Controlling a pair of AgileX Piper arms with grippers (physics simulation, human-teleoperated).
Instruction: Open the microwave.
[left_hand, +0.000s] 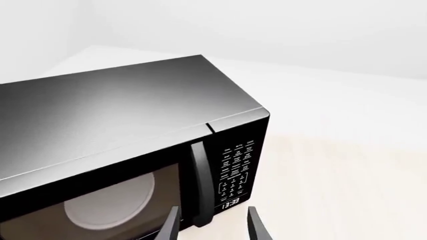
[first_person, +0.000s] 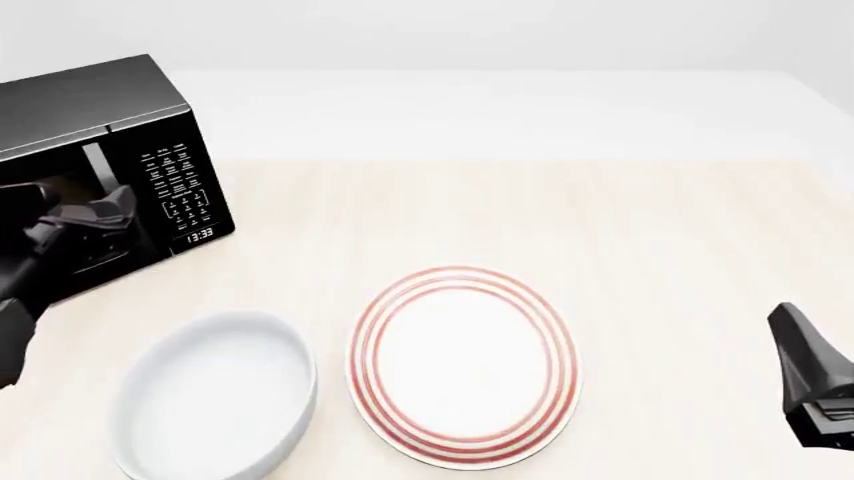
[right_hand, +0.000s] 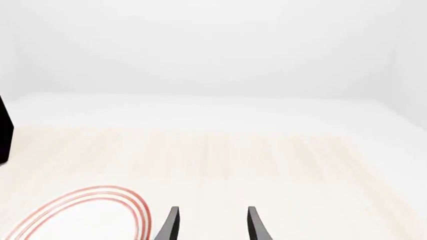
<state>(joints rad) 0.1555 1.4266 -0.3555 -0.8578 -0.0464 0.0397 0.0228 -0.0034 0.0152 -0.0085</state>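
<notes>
The black microwave (first_person: 94, 105) stands at the table's far left, and its windowed door looks shut. In the left wrist view its vertical bar handle (left_hand: 199, 180) runs between the window and the keypad panel (left_hand: 237, 170). The clock display (left_hand: 230, 204) is dark, and the pale turntable (left_hand: 110, 200) shows through the glass. My left gripper (left_hand: 212, 224) is open right in front of the handle's lower end, one finger on each side of it and not closed on it. My right gripper (right_hand: 212, 222) is open and empty near the table's right front edge.
A white plate with red rings (first_person: 465, 365) lies at the front centre of the wooden table (first_person: 601, 230). A deep white bowl (first_person: 214, 395) sits to the plate's left, in front of the microwave. The right arm (first_person: 811, 385) shows at the right edge.
</notes>
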